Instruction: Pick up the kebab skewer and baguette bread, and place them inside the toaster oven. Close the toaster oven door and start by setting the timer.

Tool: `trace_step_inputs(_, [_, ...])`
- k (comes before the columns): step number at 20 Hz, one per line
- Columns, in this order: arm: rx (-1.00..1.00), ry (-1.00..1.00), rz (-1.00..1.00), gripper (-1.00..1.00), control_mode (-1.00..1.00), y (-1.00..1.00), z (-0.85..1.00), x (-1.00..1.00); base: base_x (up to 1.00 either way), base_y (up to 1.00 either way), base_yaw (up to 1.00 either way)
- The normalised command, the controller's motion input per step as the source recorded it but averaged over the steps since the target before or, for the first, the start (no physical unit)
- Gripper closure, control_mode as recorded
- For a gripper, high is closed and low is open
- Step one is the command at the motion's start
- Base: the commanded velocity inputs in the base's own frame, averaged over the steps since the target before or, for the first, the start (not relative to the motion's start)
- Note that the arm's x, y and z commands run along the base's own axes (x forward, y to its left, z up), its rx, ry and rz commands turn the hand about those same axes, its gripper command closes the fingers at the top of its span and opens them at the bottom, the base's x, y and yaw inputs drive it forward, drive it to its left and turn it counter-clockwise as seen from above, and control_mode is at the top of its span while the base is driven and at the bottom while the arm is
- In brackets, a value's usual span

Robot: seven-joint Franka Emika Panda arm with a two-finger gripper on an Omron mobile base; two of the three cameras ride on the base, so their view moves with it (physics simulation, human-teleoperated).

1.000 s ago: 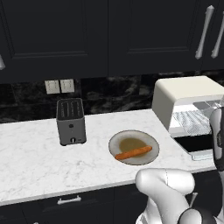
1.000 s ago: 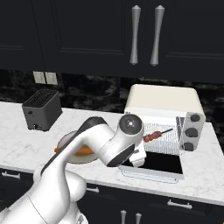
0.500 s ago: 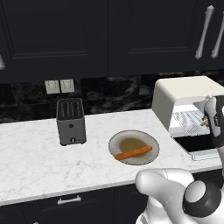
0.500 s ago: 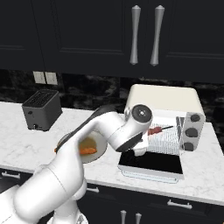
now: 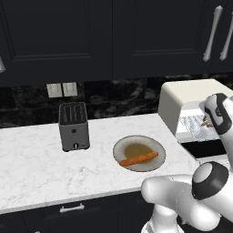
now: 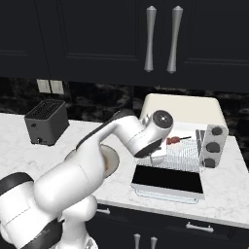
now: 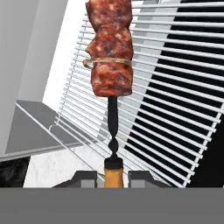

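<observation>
I had the gripper [image 7: 113, 175] clenched on the kebab skewer [image 7: 110, 52] by its handle end, meat pointing over the wire rack [image 7: 175, 100] inside the toaster oven [image 6: 182, 109], so it could be lowered flat. The baguette bread [image 5: 139, 158] lay on its plate [image 5: 123, 148].

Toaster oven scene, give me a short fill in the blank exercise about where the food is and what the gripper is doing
1. The gripper is shut on the handle of the ____.
2. The baguette bread lies on the ____.
3. The toaster oven door is folded down, so the toaster oven is ____.
4. The meat hangs over the oven's wire ____.

Missing words: kebab skewer; plate; open; rack
</observation>
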Motion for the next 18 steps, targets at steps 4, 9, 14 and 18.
trace_step_inputs(4, [0.05, 0.0, -0.01, 1.0, -1.0, 0.0, -0.28, 0.26, 0.0, 0.0, 0.0])
trace_step_inputs(9, [0.05, 0.0, -0.01, 1.0, -1.0, 0.0, -0.2, 0.29, 0.0, 0.0, 0.0])
trace_step_inputs(14, [0.04, 0.0, -0.01, 1.0, -1.0, 0.0, -0.33, 0.14, 0.0, 0.0, 0.0])
trace_step_inputs(18, [0.03, 0.0, -0.01, 1.0, -1.0, 0.0, -0.25, 0.08, 0.0, 0.0, 0.0])
